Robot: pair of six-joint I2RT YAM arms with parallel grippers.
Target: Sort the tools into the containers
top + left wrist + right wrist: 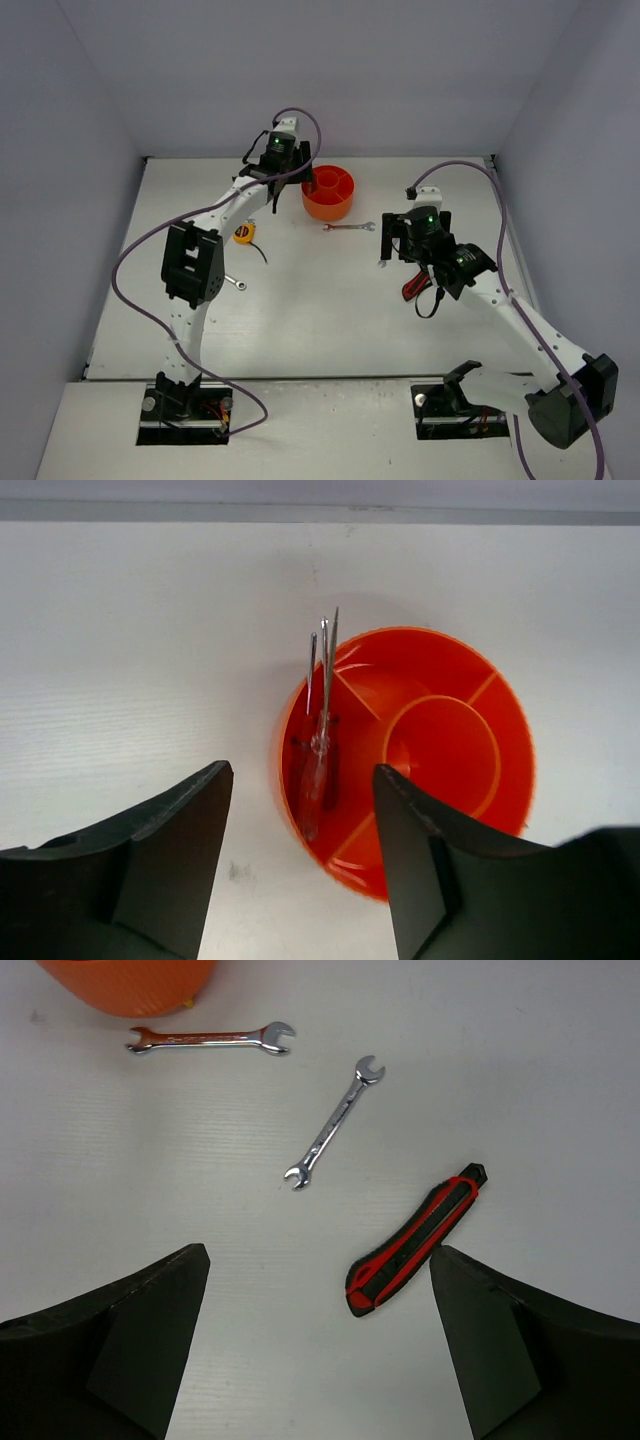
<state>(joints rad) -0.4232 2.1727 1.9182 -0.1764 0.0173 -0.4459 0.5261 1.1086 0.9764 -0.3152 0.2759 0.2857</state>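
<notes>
inside one outer compartment of orange tub (515,770), three screwdrivers (318,770), left and right jaws apart, empty

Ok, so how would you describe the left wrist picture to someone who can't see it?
An orange tub with inner dividers sits on a white table, with three thin screwdrivers standing tips-up in one outer compartment. The left pincer is open and empty, its two black fingers framing the foreground.
</notes>
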